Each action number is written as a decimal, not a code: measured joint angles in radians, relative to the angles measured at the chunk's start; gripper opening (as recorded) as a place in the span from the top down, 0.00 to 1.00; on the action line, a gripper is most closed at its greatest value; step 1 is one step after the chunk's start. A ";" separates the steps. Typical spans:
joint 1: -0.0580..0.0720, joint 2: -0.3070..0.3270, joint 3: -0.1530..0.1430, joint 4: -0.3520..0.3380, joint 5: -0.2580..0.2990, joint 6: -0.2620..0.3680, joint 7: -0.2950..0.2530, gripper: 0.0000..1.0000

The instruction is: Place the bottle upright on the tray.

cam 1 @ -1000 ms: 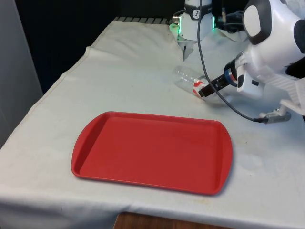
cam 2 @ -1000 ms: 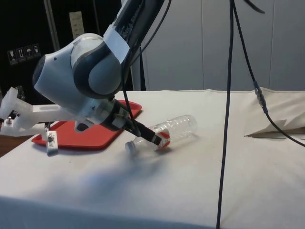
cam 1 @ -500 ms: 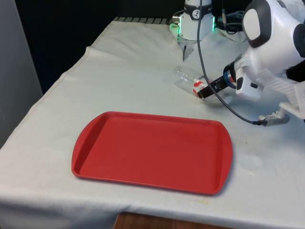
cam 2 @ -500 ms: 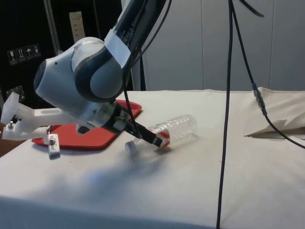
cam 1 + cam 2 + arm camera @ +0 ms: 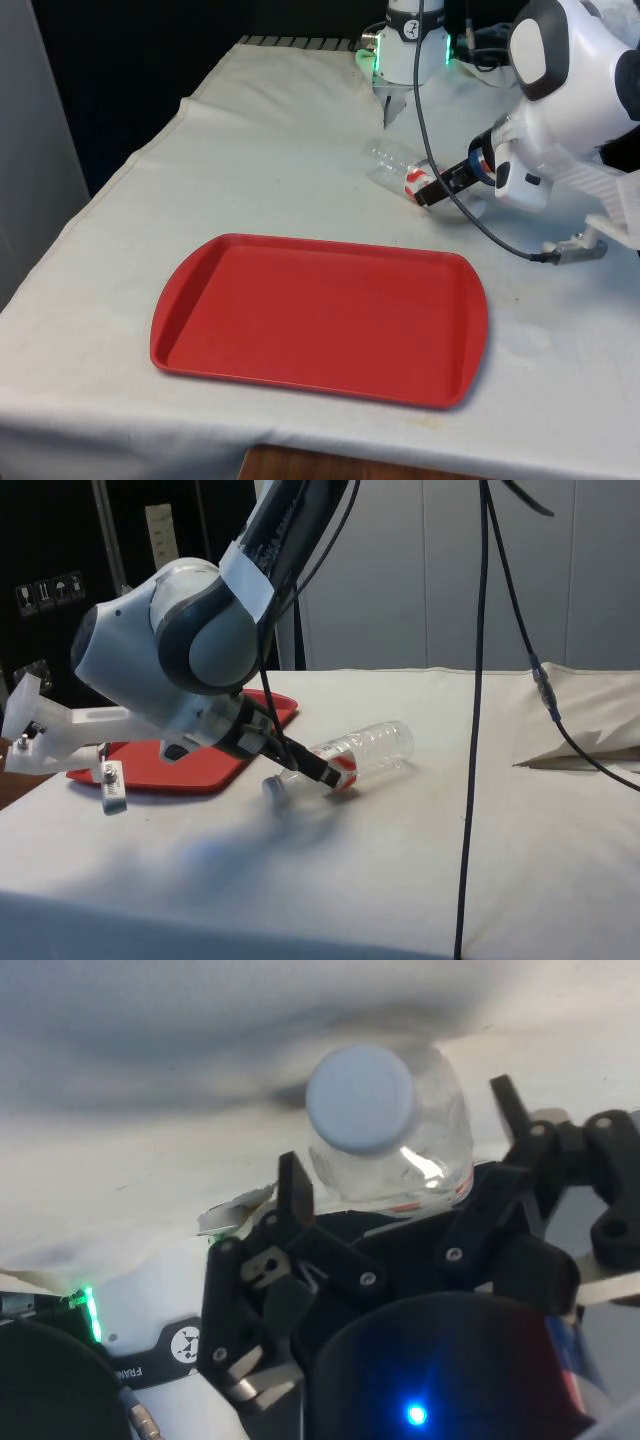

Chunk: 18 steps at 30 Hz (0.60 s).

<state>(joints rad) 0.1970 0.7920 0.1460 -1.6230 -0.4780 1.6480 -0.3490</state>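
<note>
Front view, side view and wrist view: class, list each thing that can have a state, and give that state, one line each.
bottle: lying on its side on the cloth, cap on, not on the tray.
tray: flat on the table, nothing on it.
gripper: low at the bottle's cap end, fingers either side of the bottle, not shut on it.

We see the worktop [image 5: 260,170] covered by a white cloth [image 5: 420,840] that hangs over its edges. On it, near the front view's near edge, lies a flat red tray [image 5: 320,318], bare inside. Farther back, towards the front view's right, a clear plastic bottle [image 5: 398,166] with a red-and-white label lies on its side on the cloth, well apart from the tray. In the side view the bottle [image 5: 362,753] has its capped end towards the tray [image 5: 190,765].
</note>
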 measured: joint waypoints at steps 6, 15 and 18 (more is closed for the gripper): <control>0.000 0.000 0.001 0.000 0.000 -0.002 0.000 0.35; 0.000 -0.004 0.001 0.002 0.000 -0.011 0.000 0.62; 0.000 -0.004 0.002 0.003 0.000 -0.015 0.000 0.66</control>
<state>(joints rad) 0.1970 0.7880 0.1480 -1.6200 -0.4780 1.6330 -0.3490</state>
